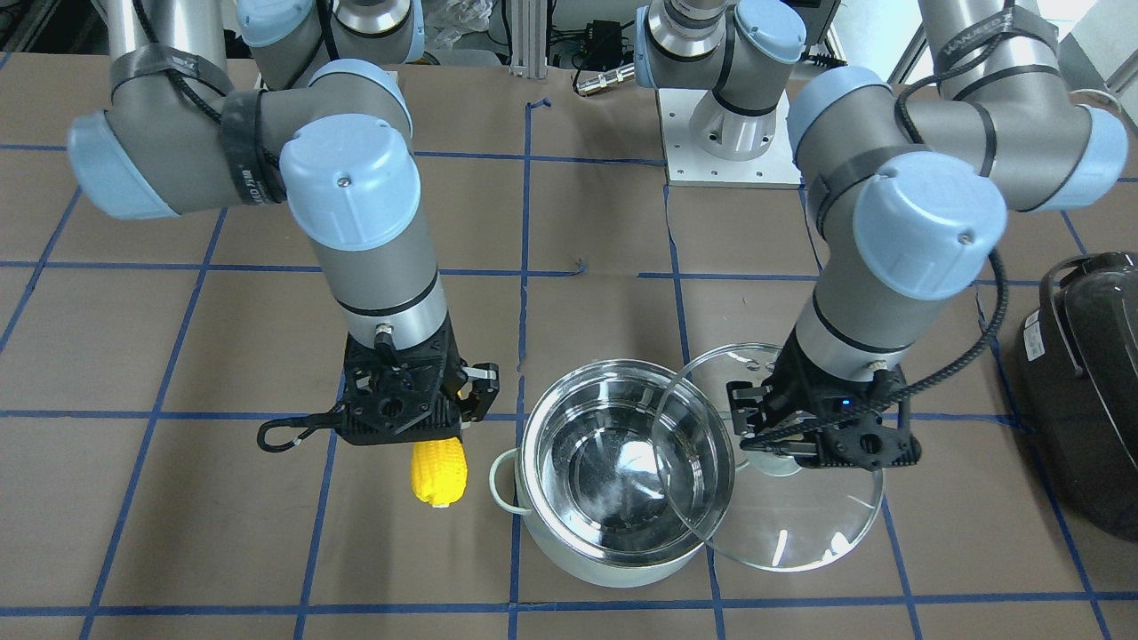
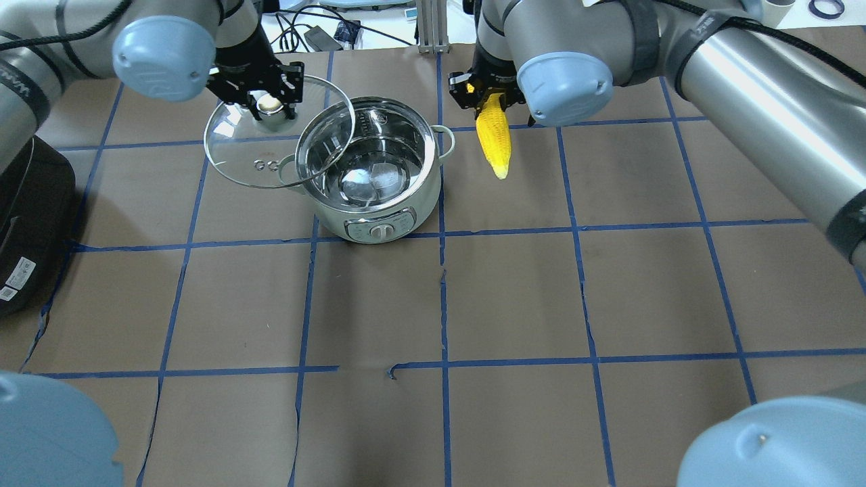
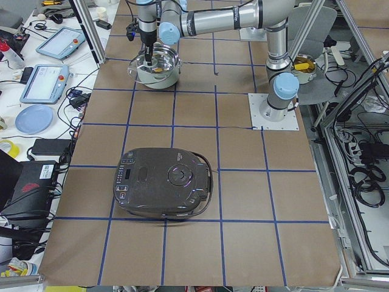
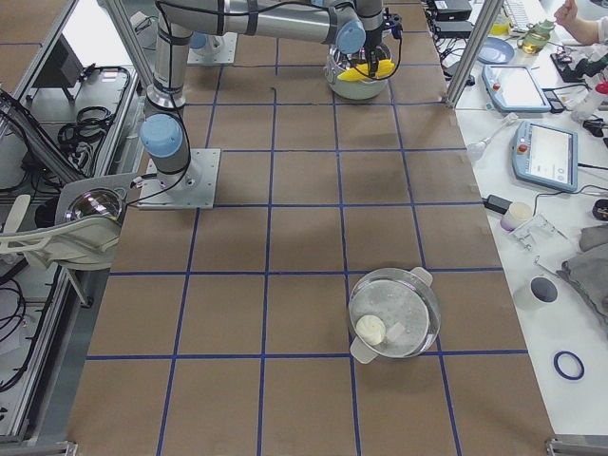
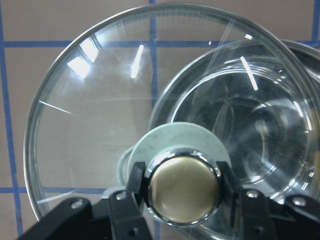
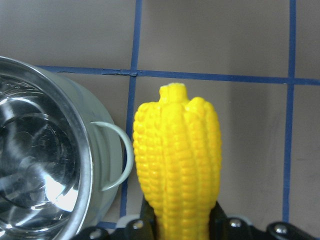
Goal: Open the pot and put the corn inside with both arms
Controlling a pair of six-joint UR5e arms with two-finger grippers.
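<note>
Brassy knob (image 5: 182,187) of glass lid (image 2: 270,159) tight in left tool (image 2: 267,105), bumpy corn (image 2: 494,138) tight in right tool (image 2: 490,95)

We see a table (image 2: 541,291) covered in brown paper, marked with a blue tape grid (image 2: 443,297). Directly on it:
- the open pot (image 2: 379,210), sitting on a tape line
- a dark rice cooker (image 2: 27,223), well apart toward the robot's left end
- a white base plate (image 1: 685,173)
- a round steel vessel (image 4: 394,312) toward the right end
</note>
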